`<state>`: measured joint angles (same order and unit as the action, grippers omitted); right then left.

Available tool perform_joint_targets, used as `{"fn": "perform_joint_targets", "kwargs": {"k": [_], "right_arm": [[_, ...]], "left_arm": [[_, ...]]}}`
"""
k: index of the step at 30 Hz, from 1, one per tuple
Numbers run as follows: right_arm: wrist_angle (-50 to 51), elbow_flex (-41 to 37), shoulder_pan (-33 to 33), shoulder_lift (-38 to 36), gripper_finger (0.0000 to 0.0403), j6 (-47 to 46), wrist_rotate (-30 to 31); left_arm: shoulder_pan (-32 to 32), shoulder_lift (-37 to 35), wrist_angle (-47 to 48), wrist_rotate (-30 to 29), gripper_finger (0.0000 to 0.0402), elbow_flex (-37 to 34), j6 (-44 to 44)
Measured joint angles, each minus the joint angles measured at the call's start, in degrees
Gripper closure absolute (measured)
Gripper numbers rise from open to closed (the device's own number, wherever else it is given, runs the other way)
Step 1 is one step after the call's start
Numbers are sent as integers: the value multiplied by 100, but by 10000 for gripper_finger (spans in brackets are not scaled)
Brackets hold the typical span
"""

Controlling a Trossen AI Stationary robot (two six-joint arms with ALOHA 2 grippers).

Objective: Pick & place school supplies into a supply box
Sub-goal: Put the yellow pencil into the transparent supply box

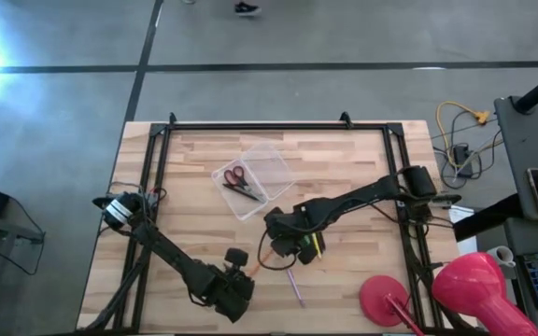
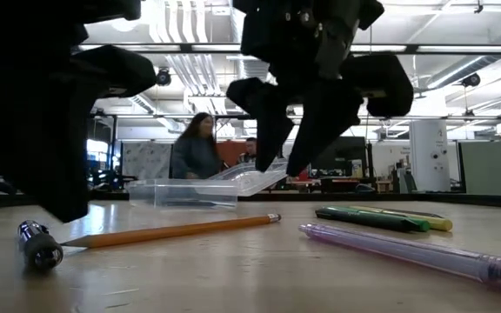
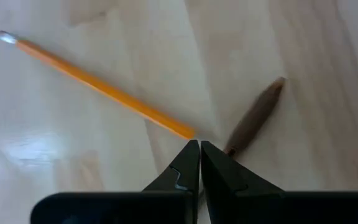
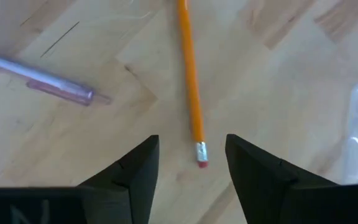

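An orange pencil [image 2: 172,230] lies flat on the wood table between my two grippers. My left gripper [image 3: 199,148] is shut, its tips at the pencil's pointed end [image 3: 185,130]. My right gripper [image 4: 191,155] is open and hangs above the table, with a finger on either side of the pencil's eraser end [image 4: 201,154], touching nothing. A purple pen [image 2: 398,248] and the green and yellow pens [image 2: 372,219] lie flat near the right gripper. A black pen end [image 2: 39,245] sits by the pencil's point. The clear box [image 1: 267,168] holds the red-handled scissors [image 1: 235,179]. My left gripper has its shut fingertips [image 3: 191,152] right at the pencil's pointed end [image 3: 185,130], coming from above. The pencil lies flat on the table. Whether the tips touch it I cannot tell.
A pinkish-red round-based desk lamp stands at the table's near right corner. Black frame rails [image 1: 162,149] run along the table's sides. A person [image 2: 197,148] shows in the room beyond the far edge.
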<state>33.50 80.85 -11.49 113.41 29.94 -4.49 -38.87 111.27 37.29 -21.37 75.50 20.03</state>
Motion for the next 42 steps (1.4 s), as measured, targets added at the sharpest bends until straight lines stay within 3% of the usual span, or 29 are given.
{"fn": "perform_joint_targets", "kwargs": {"k": [42], "right_arm": [[-1489,-771,169,210,219,-125,-28]], "left_arm": [[6,2,-239,-168,402,86,-491]]}}
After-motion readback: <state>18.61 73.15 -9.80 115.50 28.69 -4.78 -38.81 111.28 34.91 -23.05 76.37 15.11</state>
